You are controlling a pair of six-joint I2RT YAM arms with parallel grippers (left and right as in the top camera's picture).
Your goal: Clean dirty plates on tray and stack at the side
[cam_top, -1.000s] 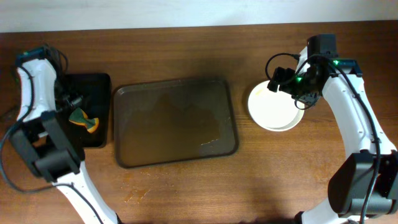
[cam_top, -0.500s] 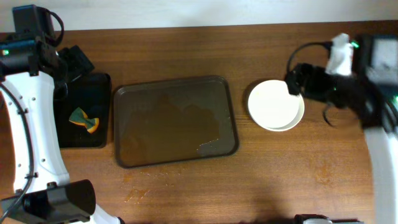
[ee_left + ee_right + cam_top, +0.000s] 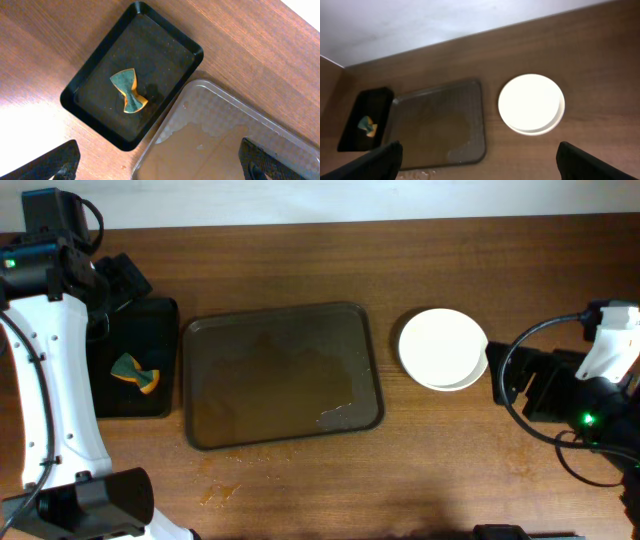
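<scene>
Left gripper [image 3: 165, 162]: jaws spread wide, fingertips at the lower corners of the left wrist view, nothing between them, raised above the black dish [image 3: 165, 55] and tray [image 3: 235, 145]. Right gripper [image 3: 487, 160]: jaws likewise wide, holding nothing, raised above the counter [image 3: 600, 60]. White plates [image 3: 443, 348]: stacked on the counter, just right of the tray. Sponge [image 3: 134, 372]: lying in the black dish, left of the tray.

A black tray [image 3: 162, 52] lies slantwise on the table [image 3: 45, 40], centre-left of the frame, with a green-and-yellow sponge [image 3: 129, 91] in its middle. A grey tray [image 3: 227, 142] with wet smears fills the lower right. Two dark fingertips [image 3: 47, 162] sit wide apart in the bottom corners.
</scene>
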